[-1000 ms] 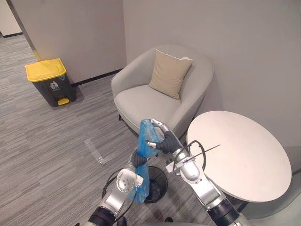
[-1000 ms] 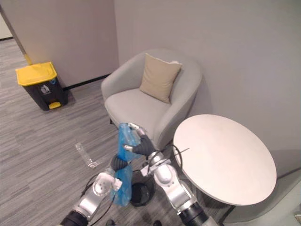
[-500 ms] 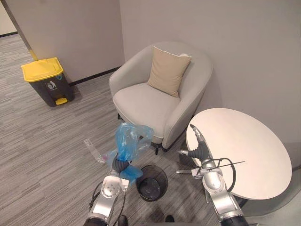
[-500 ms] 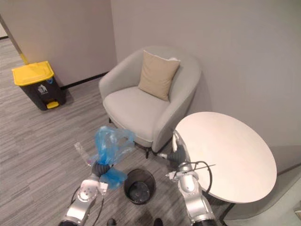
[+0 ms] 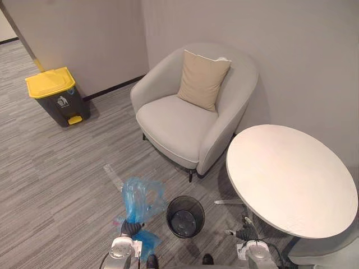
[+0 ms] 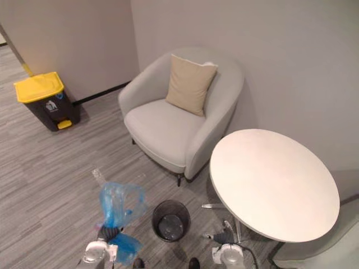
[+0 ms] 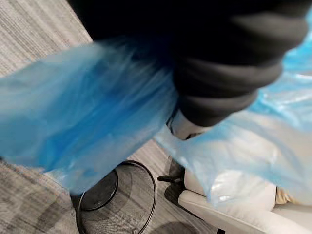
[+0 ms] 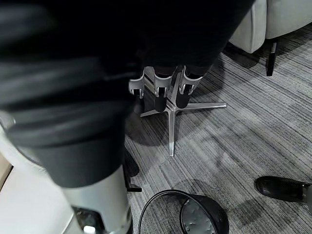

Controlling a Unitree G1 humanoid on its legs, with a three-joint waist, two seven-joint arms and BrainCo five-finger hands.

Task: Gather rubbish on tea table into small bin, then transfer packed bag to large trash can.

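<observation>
The table [image 5: 291, 174] is bare, with no rubbish left on its white top, so the gathering part looks finished. The trash can [image 5: 56, 98], dark with a yellow lid that is down, stands by the wall well apart from the robot, across the open floor; nothing has reached it yet. The bin [image 5: 185, 218], a black mesh one, sits on the floor just beside the table's foot with no liner in it. Its blue bag [image 5: 139, 199] is out and up, bunched at the neck in the left robot hand [image 5: 131, 227], which is closed round the plastic. The right robot hand [image 8: 161, 95] hangs low by the table base, fingers loose and holding nothing. What is left, I judge, is carrying the bag over, opening the lid and dropping it in.
</observation>
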